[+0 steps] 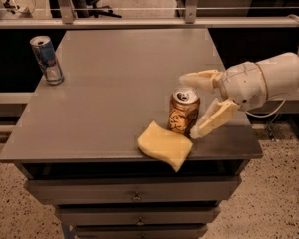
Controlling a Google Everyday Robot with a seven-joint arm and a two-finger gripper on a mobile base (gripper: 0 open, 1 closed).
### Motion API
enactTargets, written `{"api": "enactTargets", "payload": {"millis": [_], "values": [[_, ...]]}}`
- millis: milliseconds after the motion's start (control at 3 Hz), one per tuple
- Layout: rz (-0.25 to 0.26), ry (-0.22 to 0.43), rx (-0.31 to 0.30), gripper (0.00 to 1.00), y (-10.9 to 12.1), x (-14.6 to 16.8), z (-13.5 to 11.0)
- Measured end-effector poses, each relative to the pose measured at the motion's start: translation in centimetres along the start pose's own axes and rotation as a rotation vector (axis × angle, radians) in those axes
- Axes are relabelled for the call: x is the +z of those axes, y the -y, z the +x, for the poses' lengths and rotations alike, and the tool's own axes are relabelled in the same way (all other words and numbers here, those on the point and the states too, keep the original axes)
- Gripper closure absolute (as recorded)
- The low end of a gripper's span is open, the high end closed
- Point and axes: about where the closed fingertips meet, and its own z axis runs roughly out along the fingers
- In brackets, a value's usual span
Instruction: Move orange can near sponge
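Note:
The orange can (183,112) stands upright on the grey table (114,83) near its front right corner, silver top up. The pale yellow sponge (164,146) lies flat just in front and left of the can, touching or nearly touching its base, with one corner over the table's front edge. My gripper (189,105) reaches in from the right and is open. One finger (199,78) sits behind the can and the other (213,119) in front and to its right, both a little clear of it.
A slim blue and silver can (47,59) stands at the table's far left edge. Drawers (134,195) sit below the tabletop. A rail (139,21) and chair legs are behind the table. Speckled floor surrounds it.

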Motion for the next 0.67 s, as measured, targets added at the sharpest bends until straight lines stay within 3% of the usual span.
{"api": "enactTargets", "payload": {"millis": [333, 667], "values": [[0.035, -0.033, -0.007, 0.00, 0.5, -1.0, 0.4], [0.145, -0.079, -0.007, 0.00, 2.8, -5.4, 1.5]]}}
